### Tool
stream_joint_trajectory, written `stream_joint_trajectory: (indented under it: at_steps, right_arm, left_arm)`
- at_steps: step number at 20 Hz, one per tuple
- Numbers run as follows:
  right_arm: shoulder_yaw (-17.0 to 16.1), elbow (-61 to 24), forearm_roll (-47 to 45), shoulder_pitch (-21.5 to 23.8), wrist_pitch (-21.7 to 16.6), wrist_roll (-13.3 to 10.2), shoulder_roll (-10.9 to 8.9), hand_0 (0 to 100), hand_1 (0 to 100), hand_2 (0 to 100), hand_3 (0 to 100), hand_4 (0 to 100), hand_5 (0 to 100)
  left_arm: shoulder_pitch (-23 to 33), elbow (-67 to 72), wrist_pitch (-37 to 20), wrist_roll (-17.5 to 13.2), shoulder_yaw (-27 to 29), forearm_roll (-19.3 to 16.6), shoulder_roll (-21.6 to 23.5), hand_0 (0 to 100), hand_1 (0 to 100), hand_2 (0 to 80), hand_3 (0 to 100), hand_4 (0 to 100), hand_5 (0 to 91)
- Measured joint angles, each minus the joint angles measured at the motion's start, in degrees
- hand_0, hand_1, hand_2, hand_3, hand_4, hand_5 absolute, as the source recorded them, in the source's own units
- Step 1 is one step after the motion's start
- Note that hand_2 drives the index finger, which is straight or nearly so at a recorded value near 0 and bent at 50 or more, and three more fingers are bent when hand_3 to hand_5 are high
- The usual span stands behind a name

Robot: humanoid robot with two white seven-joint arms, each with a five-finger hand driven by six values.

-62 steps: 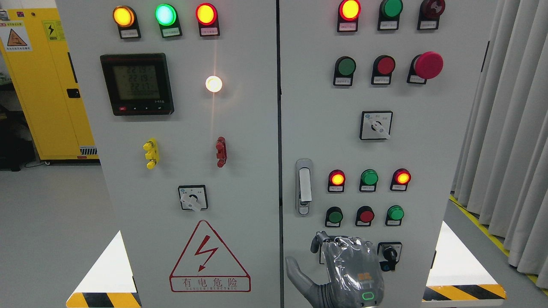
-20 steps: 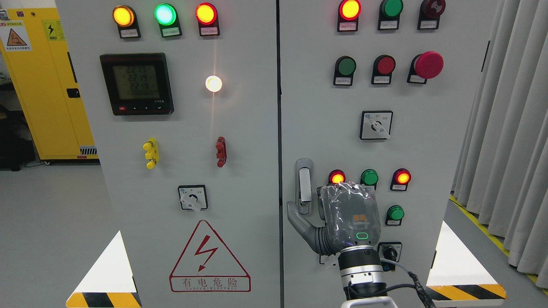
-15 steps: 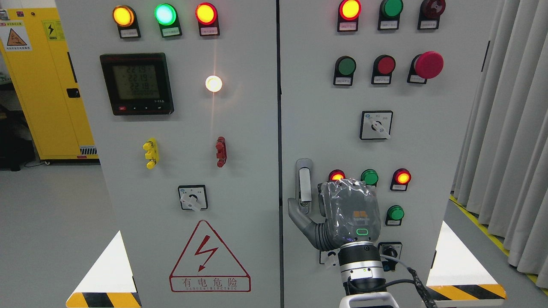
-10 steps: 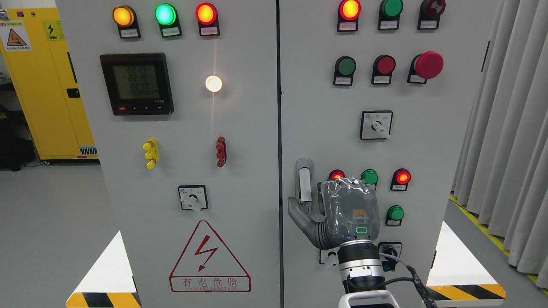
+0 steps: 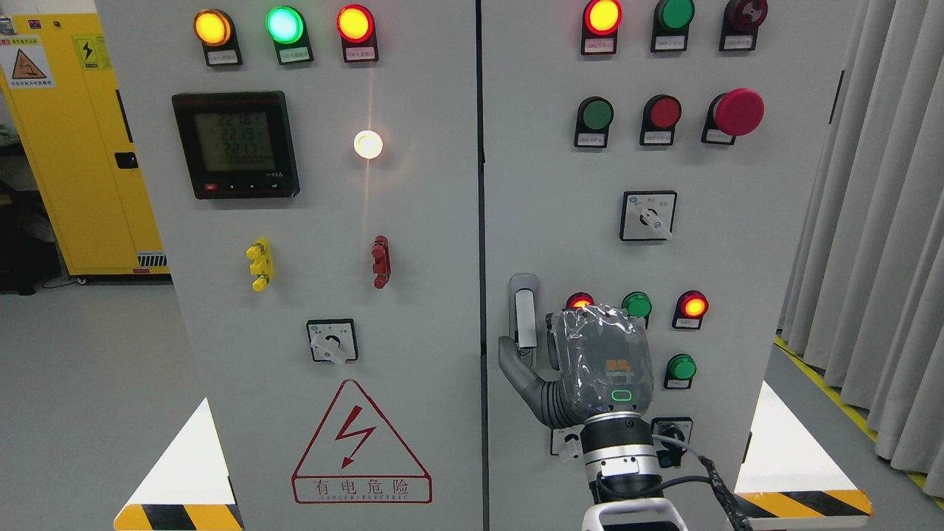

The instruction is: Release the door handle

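Head view: the right hand (image 5: 594, 361) rises from the bottom edge right of the middle, its back to the camera and wrapped in clear film, set against the right door (image 5: 627, 251) of a grey cabinet. The thumb (image 5: 515, 367) sticks out to the left and lies over the lower end of the handle (image 5: 523, 313), just beside its left edge; the fingers point away toward the door and are hidden behind the back of the hand, so whether they are curled or spread cannot be told, nor whether they grip the handle. The handle is a silver upright lever in an oval plate, near the left edge of the right door, just left of the hand. The hand covers part of a row of buttons; a lit red lamp (image 5: 693, 304) and a green button (image 5: 681, 367) show to its right.

The left door (image 5: 324, 251) carries a dark meter (image 5: 236, 144), lit lamps along the top, a white lamp (image 5: 368, 144) and a red lightning warning triangle (image 5: 361, 446). A red mushroom button (image 5: 737, 111) sits high on the right door. A yellow locker (image 5: 81, 147) stands at the far left on a grey floor (image 5: 81, 413); grey curtains (image 5: 877, 221) hang at the right.
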Motion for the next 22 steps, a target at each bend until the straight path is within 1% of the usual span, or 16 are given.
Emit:
stream_joint_trajectory:
  at_steps: [2, 3, 9, 18, 22]
  right_arm:
    - [0.0, 0.0, 0.0, 0.0, 0.0, 0.0, 0.0, 38, 26, 100, 100, 100, 100]
    - [0.0, 0.0, 0.0, 0.0, 0.0, 0.0, 0.0, 38, 28, 100, 100, 100, 100]
    - [0.0, 0.1, 0.0, 0.1, 0.4, 0.0, 0.01, 39, 31, 100, 100, 100, 100]
    - [-0.2, 0.0, -0.1, 0.2, 0.6, 0.2, 0.01, 39, 31, 100, 100, 100, 100]
    - [-0.2, 0.0, -0.1, 0.3, 0.6, 0.0, 0.01, 40, 30, 100, 100, 100, 100]
  left_arm:
    - [0.0, 0.0, 0.0, 0.0, 0.0, 0.0, 0.0, 12, 56, 0.0, 0, 0, 0.0]
    - [0.0, 0.0, 0.0, 0.0, 0.0, 0.0, 0.0, 12, 56, 0.0, 0, 0, 0.0]
    - [0.0, 0.0, 0.0, 0.0, 0.0, 0.0, 0.0, 12, 56, 0.0, 0, 0, 0.0]
    - [0.0, 0.0, 0.0, 0.0, 0.0, 0.0, 0.0, 12, 56, 0.0, 0, 0, 0.0]
    - [0.0, 0.0, 0.0, 0.0, 0.0, 0.0, 0.0, 12, 56, 0.0, 0, 0, 0.0]
